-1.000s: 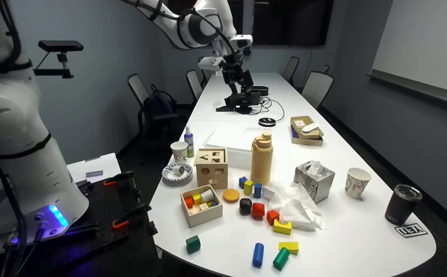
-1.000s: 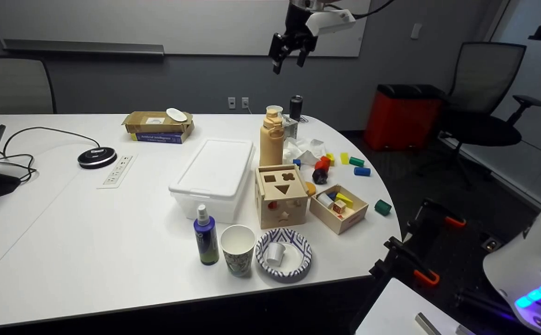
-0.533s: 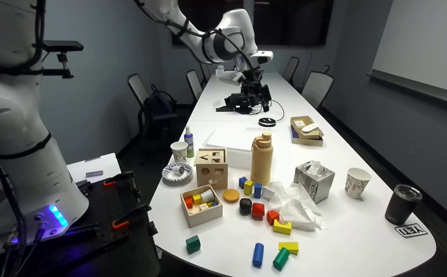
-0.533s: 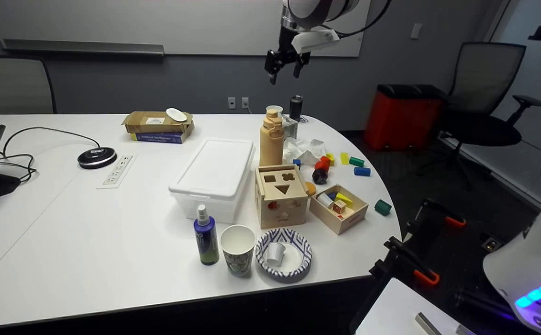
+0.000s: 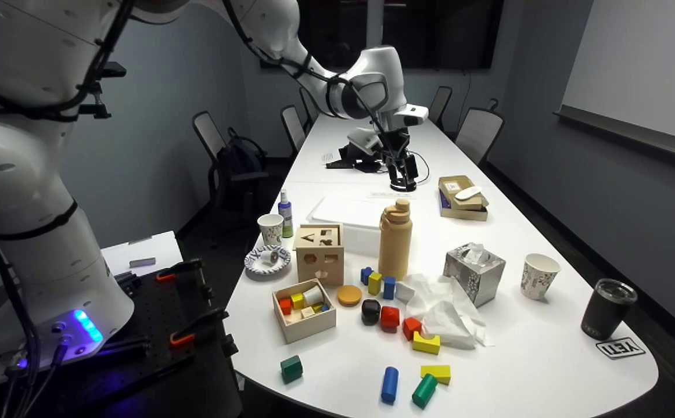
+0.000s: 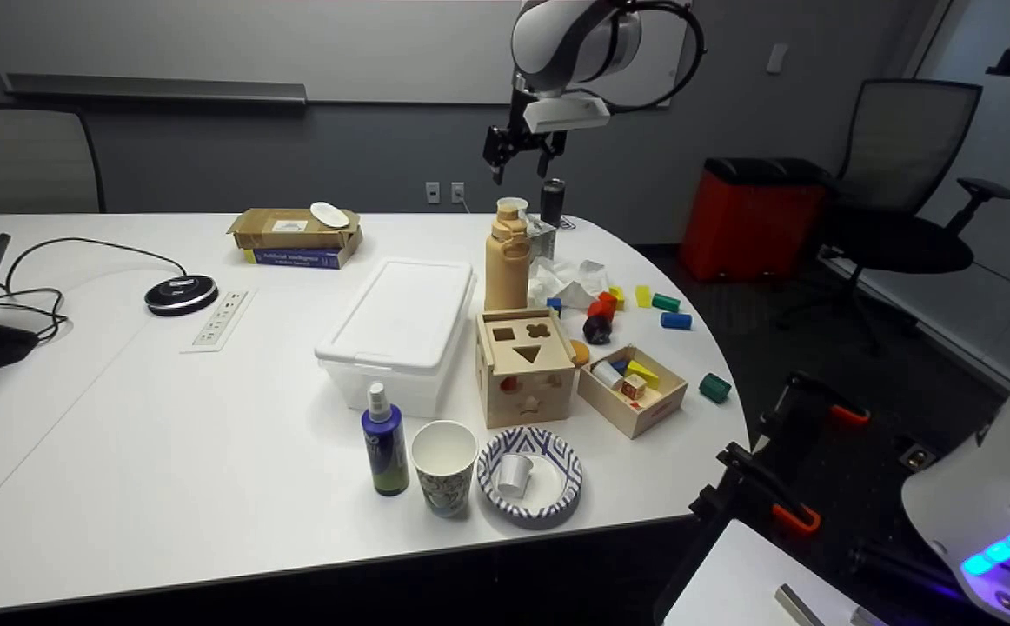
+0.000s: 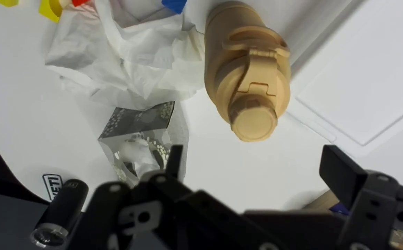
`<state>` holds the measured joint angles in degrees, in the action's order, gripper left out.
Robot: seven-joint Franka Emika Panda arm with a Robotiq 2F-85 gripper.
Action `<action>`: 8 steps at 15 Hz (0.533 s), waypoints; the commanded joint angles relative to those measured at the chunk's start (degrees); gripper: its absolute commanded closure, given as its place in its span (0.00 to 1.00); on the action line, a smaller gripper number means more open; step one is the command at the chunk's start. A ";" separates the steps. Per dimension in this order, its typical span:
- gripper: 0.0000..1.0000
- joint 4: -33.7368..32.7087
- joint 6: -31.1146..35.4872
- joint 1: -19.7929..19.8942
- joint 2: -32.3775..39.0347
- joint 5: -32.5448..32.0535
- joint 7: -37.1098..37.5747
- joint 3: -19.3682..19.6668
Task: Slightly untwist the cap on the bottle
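"The hand (image 7: 253, 152) hangs over the counter (image 5: 506, 366), and in the wrist view we see its two fingers (image 7: 340, 173) spread wide."

"Have we got hold of anything?"

"Nothing at all. The cap (image 7: 255, 124) shows ahead, clear of both fingers."

"And it's on the bottle (image 7: 248, 69)?"

"Yes, right on top. In both exterior views we see the bottle upright, set back from the counter's rounded end, between the two long edges."

"What do we have around it?"

"The lidded plastic box (image 6: 401, 309) just beside it, away from the rounded end; crumpled tissue (image 5: 448, 313) near it on the rounded-end side; and the tissue box (image 5: 476, 278) over toward the long edge by the whiteboard (image 5: 645, 69)."

"Further out, at the edges?"

"We see the black tumbler (image 5: 607, 310) near the corner where that edge meets the rounded end. Along the opposite long edge stand the spray bottle (image 6: 385, 443), a paper cup (image 6: 444, 474) and a patterned bowl (image 6: 550, 480)."

"And a green block (image 5: 291, 369) close to the rounded edge."
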<state>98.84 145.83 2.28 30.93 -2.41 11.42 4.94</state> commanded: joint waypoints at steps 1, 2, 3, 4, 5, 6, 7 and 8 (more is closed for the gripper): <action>0.00 -4.18 -1.68 0.54 3.66 2.68 -0.42 -0.46; 0.00 -4.67 -1.81 0.56 4.38 3.07 -0.40 -0.39; 0.00 -5.19 -1.93 0.56 5.21 3.28 -0.28 -0.27; 0.00 -5.57 -2.00 0.56 5.89 3.41 -0.19 -0.20; 0.00 -6.05 -2.11 0.57 6.53 3.49 -0.17 -0.16; 0.00 -6.60 -2.26 0.48 7.19 3.45 -0.10 -0.10; 0.00 -7.14 -2.60 0.44 7.68 3.45 -0.10 -0.07; 0.00 -7.58 -2.76 0.38 8.10 3.42 -0.03 -0.02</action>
<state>94.33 145.59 2.54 37.43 -0.12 11.44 4.99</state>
